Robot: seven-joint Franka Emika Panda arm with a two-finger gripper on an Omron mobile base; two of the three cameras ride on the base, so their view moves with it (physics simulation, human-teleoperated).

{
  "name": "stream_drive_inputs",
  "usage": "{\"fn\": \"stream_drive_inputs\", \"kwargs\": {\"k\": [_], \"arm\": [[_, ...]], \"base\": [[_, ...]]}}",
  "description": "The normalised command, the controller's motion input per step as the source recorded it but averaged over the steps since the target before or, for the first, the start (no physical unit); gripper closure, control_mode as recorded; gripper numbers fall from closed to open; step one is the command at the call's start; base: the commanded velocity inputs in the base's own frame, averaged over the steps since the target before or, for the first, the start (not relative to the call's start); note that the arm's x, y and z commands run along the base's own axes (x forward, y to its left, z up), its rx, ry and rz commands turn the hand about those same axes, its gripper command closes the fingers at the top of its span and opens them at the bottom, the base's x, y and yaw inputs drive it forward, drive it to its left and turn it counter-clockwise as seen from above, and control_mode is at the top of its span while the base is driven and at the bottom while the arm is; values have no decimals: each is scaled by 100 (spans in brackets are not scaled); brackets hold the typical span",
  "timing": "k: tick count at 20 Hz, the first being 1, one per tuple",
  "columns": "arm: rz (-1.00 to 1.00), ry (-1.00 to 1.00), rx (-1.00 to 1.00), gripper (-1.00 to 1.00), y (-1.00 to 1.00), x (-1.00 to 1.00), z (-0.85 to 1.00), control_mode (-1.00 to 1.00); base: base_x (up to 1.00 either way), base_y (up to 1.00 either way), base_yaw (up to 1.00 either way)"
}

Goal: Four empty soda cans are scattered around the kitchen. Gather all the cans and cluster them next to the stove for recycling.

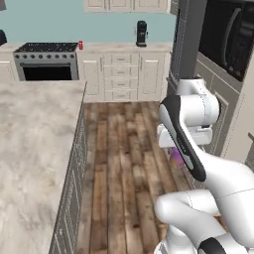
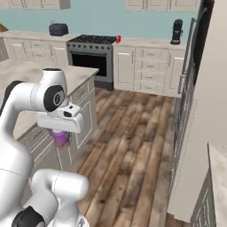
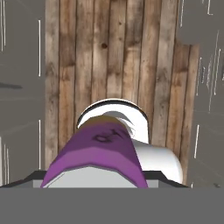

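The fingers are hidden behind the purple can, but the can is hanging under the hand in mid-air over the floor, so I am judging the gripper to be clamping it; the hand view is looking straight down its purple body. From the right base view the can is peeking out just below the white hand, and from the left one a sliver of purple is showing behind the forearm.

The step in hand looks like the carry: one can is being ferried toward the stove, which is standing at the far wall, well apart from the robot across the plank floor. A red can is already sitting on the counter right at its stove-side end, touching or just beside the cooktop's edge. The next move is calling for the base to drive up the aisle, then for the arm to reach out and set the purple can upright beside the red one without knocking it.

The arm is folding tight over its base, elbow high, hand pointing straight down, between the island counter and the tall grey cabinets.
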Motion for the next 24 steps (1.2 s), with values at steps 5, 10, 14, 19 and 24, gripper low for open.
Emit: {"fn": "stream_drive_inputs", "kwargs": {"k": [5,10,14,19,24], "arm": [[0,0,0,100,0,0,0,100],[0,0,0,100,0,0,0,100],[0,0,0,100,0,0,0,100],[0,0,0,100,0,0,0,100],[0,0,0,100,0,0,0,100]], "base": [[100,-26,7],[100,-23,7],[100,-23,7],[100,-22,7],[100,-15,7]]}}
